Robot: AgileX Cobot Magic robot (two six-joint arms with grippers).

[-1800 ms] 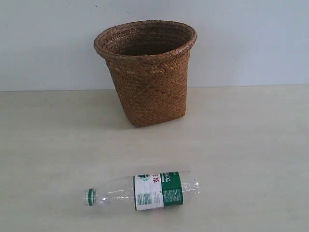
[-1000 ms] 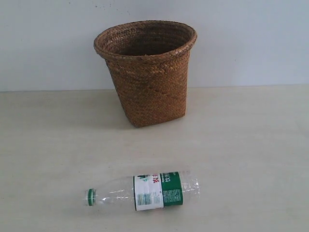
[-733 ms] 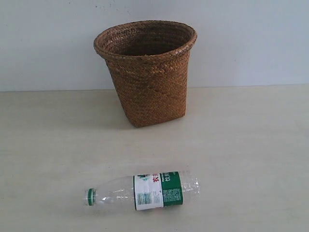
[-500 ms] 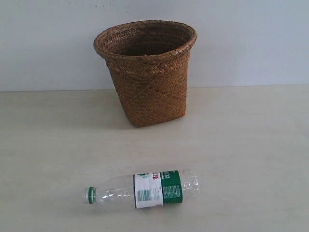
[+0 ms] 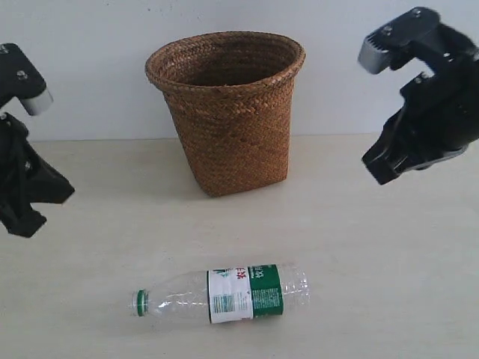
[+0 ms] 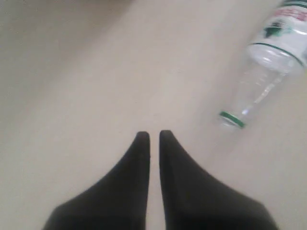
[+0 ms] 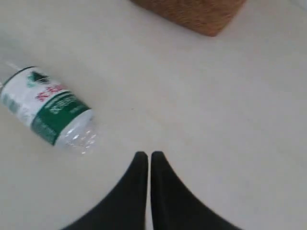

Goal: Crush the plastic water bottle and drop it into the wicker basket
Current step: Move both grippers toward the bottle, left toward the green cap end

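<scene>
The plastic water bottle (image 5: 224,294) is lying uncrushed on the tabletop (image 5: 374,247), before the wicker basket (image 5: 232,142). The left fingers (image 6: 138,153) and right fingers (image 7: 138,172) are hovering either side, clenched empty, seemingly flanking it for squeezing.

table (image 5: 374,254): pale, faint wood grain | wicker basket (image 5: 232,127): upright, upper centre, near the table's far edge | plastic water bottle (image 5: 224,295): on its side, lower centre, green cap pointing left, well apart from basket
</scene>
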